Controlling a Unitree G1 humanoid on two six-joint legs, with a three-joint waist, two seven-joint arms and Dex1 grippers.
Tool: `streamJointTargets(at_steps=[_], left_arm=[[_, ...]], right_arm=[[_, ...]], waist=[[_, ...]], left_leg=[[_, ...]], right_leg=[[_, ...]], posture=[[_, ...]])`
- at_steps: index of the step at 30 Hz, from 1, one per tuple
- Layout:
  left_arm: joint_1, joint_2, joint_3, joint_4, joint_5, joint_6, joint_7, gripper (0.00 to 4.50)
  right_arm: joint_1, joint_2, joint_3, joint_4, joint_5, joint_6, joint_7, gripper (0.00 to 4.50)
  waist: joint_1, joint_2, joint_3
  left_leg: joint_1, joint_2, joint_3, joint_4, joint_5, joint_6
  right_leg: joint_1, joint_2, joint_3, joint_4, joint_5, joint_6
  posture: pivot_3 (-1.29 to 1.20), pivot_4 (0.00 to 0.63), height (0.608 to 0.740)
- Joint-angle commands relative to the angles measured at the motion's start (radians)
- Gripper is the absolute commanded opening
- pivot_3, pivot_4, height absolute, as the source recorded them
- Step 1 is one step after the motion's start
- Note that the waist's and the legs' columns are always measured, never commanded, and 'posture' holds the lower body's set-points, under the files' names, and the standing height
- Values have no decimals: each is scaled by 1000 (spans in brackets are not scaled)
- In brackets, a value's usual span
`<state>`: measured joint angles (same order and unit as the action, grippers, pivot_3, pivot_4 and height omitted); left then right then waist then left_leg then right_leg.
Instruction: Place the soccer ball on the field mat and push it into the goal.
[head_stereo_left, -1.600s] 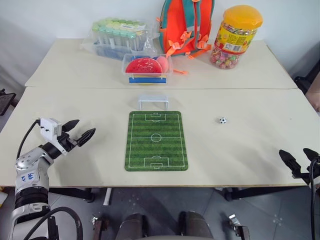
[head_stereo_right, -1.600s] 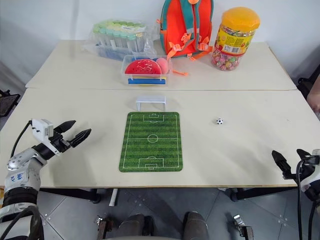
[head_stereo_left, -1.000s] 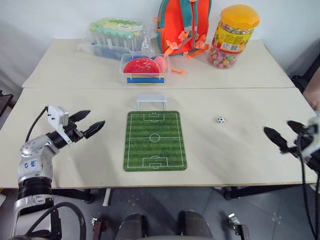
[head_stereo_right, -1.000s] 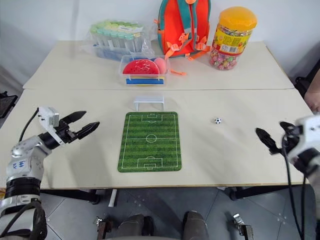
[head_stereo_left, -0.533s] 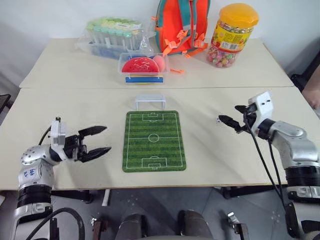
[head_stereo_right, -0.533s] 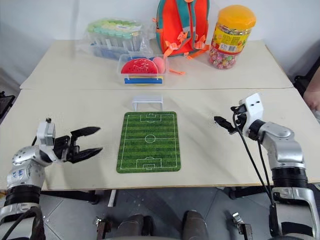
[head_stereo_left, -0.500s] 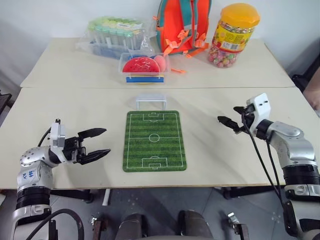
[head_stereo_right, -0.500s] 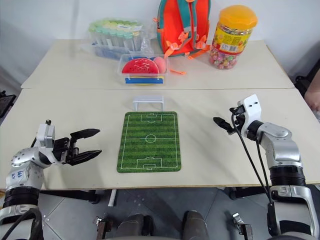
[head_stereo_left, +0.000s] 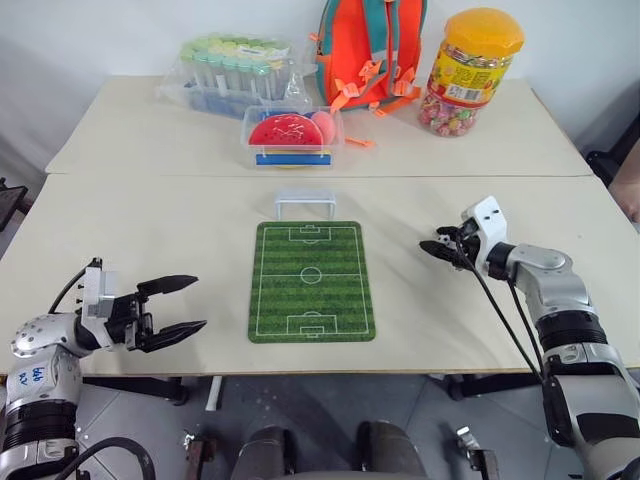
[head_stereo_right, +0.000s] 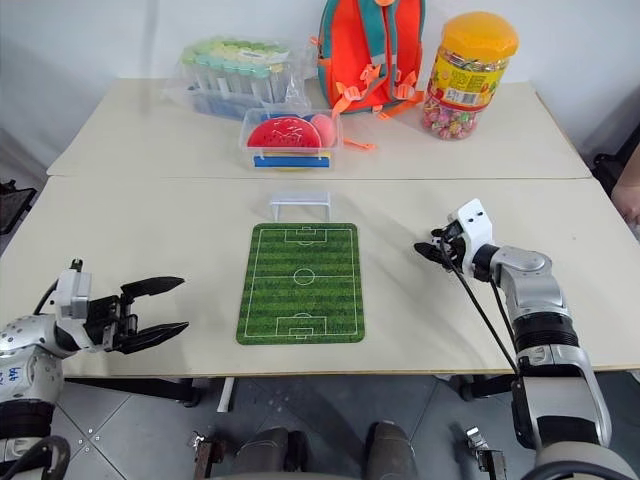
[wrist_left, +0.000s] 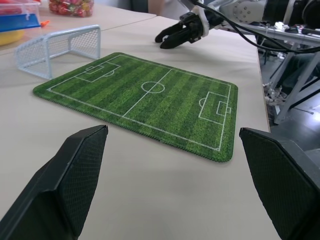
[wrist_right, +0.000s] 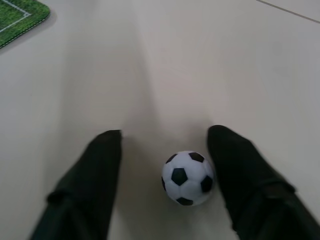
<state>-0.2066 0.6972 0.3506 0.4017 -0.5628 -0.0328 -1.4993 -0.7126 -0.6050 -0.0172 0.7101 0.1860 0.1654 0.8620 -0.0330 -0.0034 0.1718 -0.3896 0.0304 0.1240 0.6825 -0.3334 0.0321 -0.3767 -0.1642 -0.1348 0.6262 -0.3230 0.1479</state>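
Note:
The soccer ball (wrist_right: 187, 177) lies on the bare table to the right of the field mat (head_stereo_left: 311, 281), between the two fingers of my right gripper (wrist_right: 166, 134). One finger looks to touch it; the other stands a little apart, so the gripper is open around it. In the head views the right gripper (head_stereo_left: 432, 248) reaches low over the table and covers the ball. The goal (head_stereo_left: 306, 203) stands upright at the mat's far end. My left gripper (head_stereo_left: 198, 303) hovers open and empty near the table's front left, pointing toward the mat (wrist_left: 150, 97).
At the back of the table stand a clear box with a red disc (head_stereo_left: 291, 137), a pack of tubes (head_stereo_left: 235, 70), an orange backpack (head_stereo_left: 370, 45) and a candy jar (head_stereo_left: 468, 72). A seam (head_stereo_left: 150, 176) runs between the two tabletops.
My right gripper has swung in from the front right edge to the ball and its fingers have narrowed around it. My left gripper has drawn back toward the table's front edge.

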Motion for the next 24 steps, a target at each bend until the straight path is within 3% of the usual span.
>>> streamJointTargets(at_steps=[1,3,6,11,16,24], left_arm=[[0,15,22,-18,-23,-9,-14,4500],[-5,14,21,-13,-26,-7,-21,4500],[-20,16,16,24,-22,-11,-40,4500],[-32,26,-12,83,-1,-54,-106,4500],[-50,49,-115,163,-15,-157,-115,4500],[-58,90,-245,156,-85,-258,-115,4500]], right_arm=[[31,-16,-23,-14,-10,-16,-6,1291],[40,-16,-29,-31,-6,-23,-8,849],[63,-21,-42,-154,13,-23,-3,856],[112,10,-15,-497,75,127,4,856],[190,101,233,-916,134,324,66,856],[174,147,477,-975,64,355,124,856]], waist=[[2,0,0],[3,0,0],[3,0,0],[-2,2,1],[-9,1,1],[7,-1,0]], left_leg=[[0,0,0,0,0,0],[0,0,0,0,0,0],[0,0,0,0,0,0],[0,0,0,0,0,0],[1,2,-1,-1,-1,-3],[-1,-1,-3,2,-2,1]], right_leg=[[0,0,0,0,0,0],[0,0,0,0,0,0],[0,0,0,0,0,0],[0,0,0,0,0,0],[-1,3,-1,1,0,-1],[0,-1,-1,1,0,0]], posture=[[0,150,740],[0,150,740],[0,150,740],[0,150,740],[0,150,740],[0,150,740]])
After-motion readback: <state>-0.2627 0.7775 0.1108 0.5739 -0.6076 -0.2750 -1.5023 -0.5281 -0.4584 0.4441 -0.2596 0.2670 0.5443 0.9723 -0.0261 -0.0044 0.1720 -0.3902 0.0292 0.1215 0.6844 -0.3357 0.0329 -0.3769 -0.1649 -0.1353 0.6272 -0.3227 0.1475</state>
